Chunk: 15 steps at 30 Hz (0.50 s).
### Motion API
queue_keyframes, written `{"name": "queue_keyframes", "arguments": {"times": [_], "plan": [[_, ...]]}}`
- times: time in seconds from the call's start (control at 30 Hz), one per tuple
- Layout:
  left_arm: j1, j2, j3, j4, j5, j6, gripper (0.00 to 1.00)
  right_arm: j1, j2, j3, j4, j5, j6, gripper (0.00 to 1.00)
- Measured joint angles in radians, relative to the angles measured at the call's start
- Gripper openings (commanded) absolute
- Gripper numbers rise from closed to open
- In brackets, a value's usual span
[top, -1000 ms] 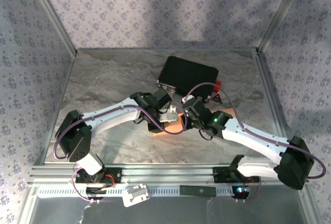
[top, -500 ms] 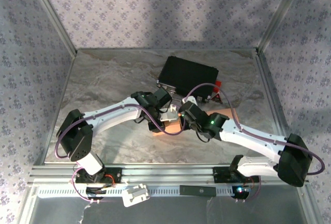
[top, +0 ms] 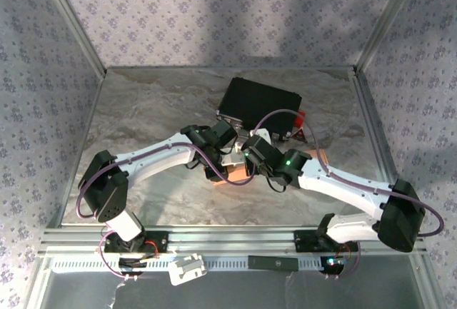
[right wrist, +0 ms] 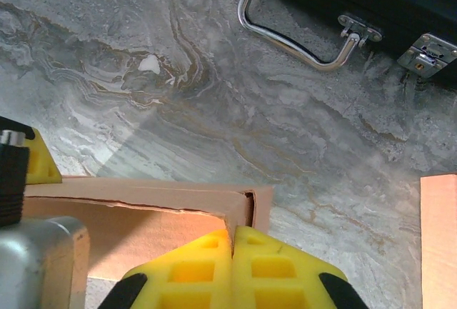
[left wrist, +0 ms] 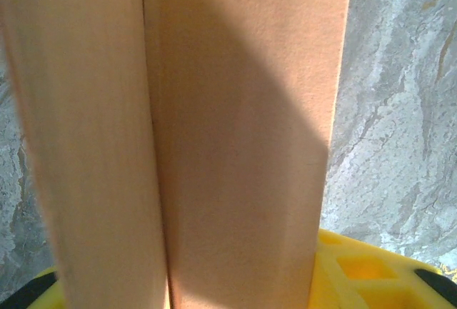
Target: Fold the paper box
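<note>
A black case (top: 259, 105) with a chrome handle (right wrist: 296, 34) lies on the marble table (top: 150, 109).

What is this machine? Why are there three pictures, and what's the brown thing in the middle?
It is a robot with two arms bolted to a marble-patterned table. One picture looks down from above. The other two come from small cameras on the wrists, so you see each arm's own yellow fingers up close. The brown thing is a paper box that the robot has to fold. The left gripper seems to hold it, so its camera is very close to the cardboard. The right gripper is shut and seems to pinch the cardboard, with its tips at a corner of the box. Behind lies a black case with a shiny handle.
</note>
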Motion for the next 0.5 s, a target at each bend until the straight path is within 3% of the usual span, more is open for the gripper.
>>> {"name": "queue_keyframes", "arguments": {"times": [0.07, 0.17, 0.27, 0.5], "plan": [[0.004, 0.001, 0.000, -0.002, -0.003, 0.000, 0.44, 0.008, 0.000, -0.021, 0.022, 0.015, 0.000, 0.00], [0.010, 0.002, -0.002, -0.005, -0.001, -0.009, 0.55, 0.019, -0.005, -0.064, 0.062, 0.033, 0.001, 0.00], [0.038, -0.017, -0.029, 0.040, 0.018, -0.045, 0.59, 0.030, -0.024, -0.091, 0.090, 0.045, 0.001, 0.00], [0.082, -0.164, -0.109, 0.131, 0.070, -0.157, 0.66, 0.048, -0.028, -0.102, 0.111, 0.063, 0.003, 0.00]]}}
